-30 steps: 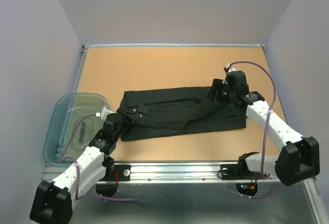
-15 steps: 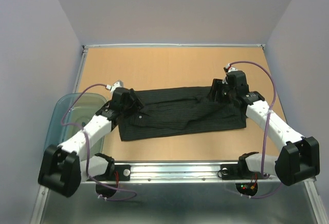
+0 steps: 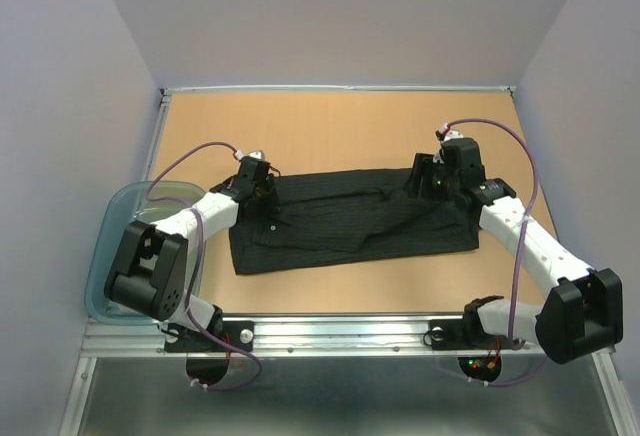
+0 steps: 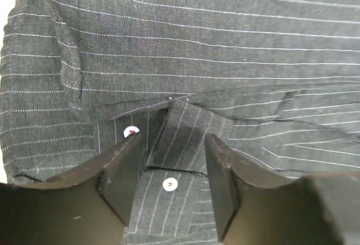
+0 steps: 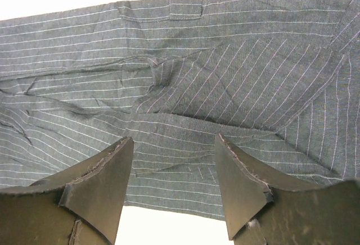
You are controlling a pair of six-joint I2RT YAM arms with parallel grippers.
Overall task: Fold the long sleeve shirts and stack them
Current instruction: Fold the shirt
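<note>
Overhead rear view, wrist close-ups on shirt

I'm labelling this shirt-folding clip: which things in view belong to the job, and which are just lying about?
Part of the job:
black pinstriped shirt
left gripper and right gripper, both over it

Just lying about:
translucent tub, left of the shirt

There is one black shirt, one blue-grey tub, and two grippers: left gripper, right gripper.
</note>
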